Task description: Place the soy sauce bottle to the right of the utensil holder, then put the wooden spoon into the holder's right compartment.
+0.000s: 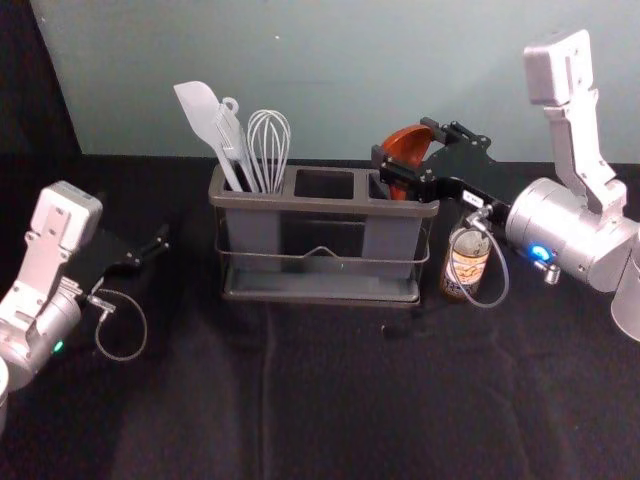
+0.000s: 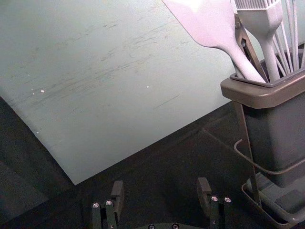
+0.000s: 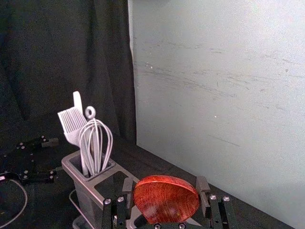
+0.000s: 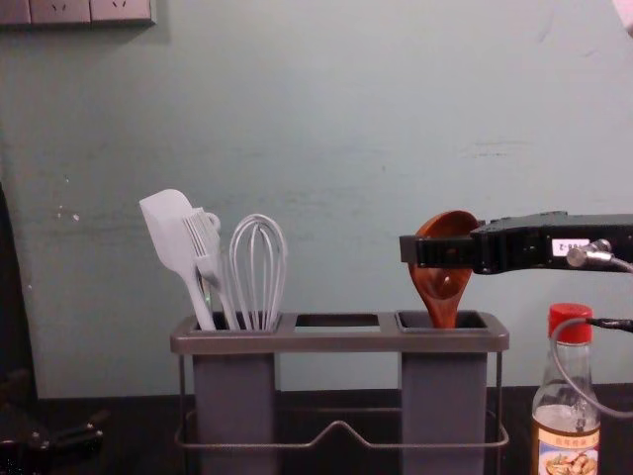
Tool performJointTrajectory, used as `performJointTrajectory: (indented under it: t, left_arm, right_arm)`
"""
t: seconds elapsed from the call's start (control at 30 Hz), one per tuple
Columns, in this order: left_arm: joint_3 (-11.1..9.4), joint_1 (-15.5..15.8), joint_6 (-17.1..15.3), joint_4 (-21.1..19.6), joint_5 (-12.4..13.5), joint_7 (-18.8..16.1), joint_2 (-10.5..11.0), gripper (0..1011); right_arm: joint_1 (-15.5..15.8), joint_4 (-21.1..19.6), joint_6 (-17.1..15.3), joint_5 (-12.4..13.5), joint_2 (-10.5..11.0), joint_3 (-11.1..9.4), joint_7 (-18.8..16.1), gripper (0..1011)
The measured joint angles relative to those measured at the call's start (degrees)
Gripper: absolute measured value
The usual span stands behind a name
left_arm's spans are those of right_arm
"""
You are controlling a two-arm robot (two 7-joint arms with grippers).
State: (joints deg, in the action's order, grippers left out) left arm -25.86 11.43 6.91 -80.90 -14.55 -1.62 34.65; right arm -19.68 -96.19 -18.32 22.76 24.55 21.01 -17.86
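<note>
Right gripper, reaching in above the holder's right end, has its fingers clamped on the sides of the wooden spoon's broad bowl — spread by about the bowl's width. The wooden spoon is reddish brown with streaked grain, handle down in the right compartment of the utensil holder. Left gripper is parked beyond the holder's left end, fingers well apart with nothing between them.

The soy sauce bottle stands upright just beside the holder, on its right: clear, rounded shoulders, ribbed red cap. Its label pictures food; the small lettering can't be read — nor can the white sticker on the right gripper. Pale, smooth spatula, ridged brush and looped whisk share the left compartment.
</note>
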Motion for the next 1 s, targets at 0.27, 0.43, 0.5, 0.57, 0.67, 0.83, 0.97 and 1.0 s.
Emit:
performJointTrajectory:
  t: [0.27, 0.43, 0.5, 0.57, 0.67, 0.83, 0.97, 1.0]
  left_arm:
    - [0.0, 0.0, 0.0, 0.0, 0.0, 0.0, 0.0, 1005]
    - [0.0, 0.0, 0.0, 0.0, 0.0, 0.0, 0.0, 1005]
    - [0.0, 0.0, 0.0, 0.0, 0.0, 0.0, 0.0, 1005]
    - [0.0, 0.0, 0.0, 0.0, 0.0, 0.0, 0.0, 1005]
    - [0.0, 0.0, 0.0, 0.0, 0.0, 0.0, 0.0, 1005]
    - [0.0, 0.0, 0.0, 0.0, 0.0, 0.0, 0.0, 1005]
    - [0.0, 0.0, 0.0, 0.0, 0.0, 0.0, 0.0, 1005]
    - [0.0, 0.0, 0.0, 0.0, 0.0, 0.0, 0.0, 1005]
  right_arm:
    - [0.0, 0.0, 0.1, 0.0, 0.0, 0.0, 0.0, 924]
    - [0.0, -0.1, 0.1, 0.0, 0.0, 0.0, -0.1, 1000]
    - [0.0, -0.1, 0.1, 0.0, 0.1, 0.0, -0.1, 1000]
    - [-0.1, -0.1, 0.1, 0.0, 0.1, 0.0, -0.1, 1000]
    - [-0.1, -0.1, 0.1, 0.0, 0.1, 0.0, -0.1, 1000]
    - [-0.1, -0.1, 0.0, 0.0, 0.1, 0.0, -0.1, 1000]
    - [-0.1, -0.1, 0.0, 0.0, 0.1, 0.0, -0.1, 1000]
    - [0.0, -0.4, 0.2, -0.2, 0.2, -0.1, -0.1, 1000]
